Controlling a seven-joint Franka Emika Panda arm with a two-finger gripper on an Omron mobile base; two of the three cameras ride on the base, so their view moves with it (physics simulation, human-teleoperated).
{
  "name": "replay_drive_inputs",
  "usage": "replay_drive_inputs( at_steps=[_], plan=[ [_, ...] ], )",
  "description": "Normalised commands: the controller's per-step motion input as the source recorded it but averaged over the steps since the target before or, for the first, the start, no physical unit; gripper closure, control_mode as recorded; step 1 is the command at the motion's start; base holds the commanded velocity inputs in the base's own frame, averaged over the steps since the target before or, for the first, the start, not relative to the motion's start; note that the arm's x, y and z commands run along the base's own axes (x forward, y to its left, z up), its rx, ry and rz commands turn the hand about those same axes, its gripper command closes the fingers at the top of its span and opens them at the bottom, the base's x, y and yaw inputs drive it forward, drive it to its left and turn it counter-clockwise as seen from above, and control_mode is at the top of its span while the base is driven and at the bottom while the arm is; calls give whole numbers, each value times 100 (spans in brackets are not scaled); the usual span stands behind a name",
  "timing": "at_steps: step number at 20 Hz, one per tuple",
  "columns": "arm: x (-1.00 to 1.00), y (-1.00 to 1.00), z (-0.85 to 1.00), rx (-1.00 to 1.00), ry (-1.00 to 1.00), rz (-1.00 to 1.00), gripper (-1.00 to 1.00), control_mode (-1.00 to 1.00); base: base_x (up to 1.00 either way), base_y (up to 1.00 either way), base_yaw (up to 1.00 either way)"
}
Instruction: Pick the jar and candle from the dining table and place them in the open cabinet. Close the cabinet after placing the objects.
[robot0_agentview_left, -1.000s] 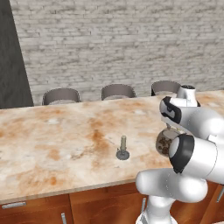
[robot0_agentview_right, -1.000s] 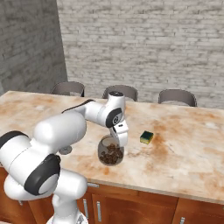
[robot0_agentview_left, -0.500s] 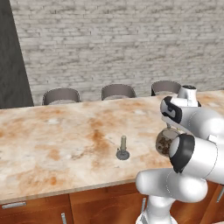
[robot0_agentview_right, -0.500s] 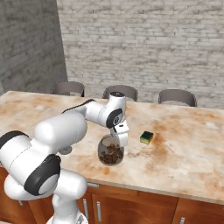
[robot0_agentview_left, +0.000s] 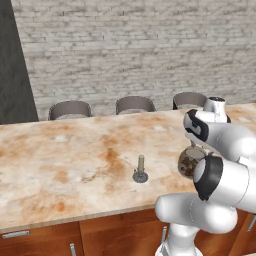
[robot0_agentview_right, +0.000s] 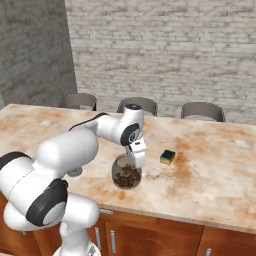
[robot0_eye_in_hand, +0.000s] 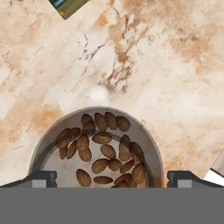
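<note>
**A:** Claw (robot0_eye_in_hand: 111, 175) spread wide, tips flanking the jar (robot0_eye_in_hand: 98, 148) on the dining table (robot0_eye_in_hand: 175, 65), nothing pinched?

**B:** Yes. Closing off-centre could skid the round glass (slick, I'd guess) or tip it.

**A:** Orientation?

**B:** Upright, axis vertical. Candle (robot0_agentview_left: 140, 169) stands at nine o'clock, well apart.

A marbled beige-and-orange dining table (robot0_agentview_left: 60, 165) is seen. On it a glass jar (robot0_agentview_right: 126, 173) of brown lumps is set near the front edge, a candle (robot0_agentview_left: 140, 169) in its dark dish stands apart, and a small green-and-yellow block (robot0_agentview_right: 168, 157) lies beside the jar.
</note>
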Motion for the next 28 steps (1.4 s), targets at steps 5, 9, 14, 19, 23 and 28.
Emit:
replay_drive_inputs(
  at_steps=[5,9,14,19,23,28],
  plan=[
    [-19,2,-3,1,2,-3,-100,-100,0,0,0],
    [-9,0,-10,0,0,-1,-100,-100,0,0,0],
    [2,1,-20,0,14,-1,-100,-100,0,0,0],
    [10,0,-24,0,16,0,-100,-100,0,0,0],
    [6,0,-22,0,9,0,-100,-100,0,0,0],
    [0,0,-27,0,3,0,-100,-100,0,0,0]
  ],
)
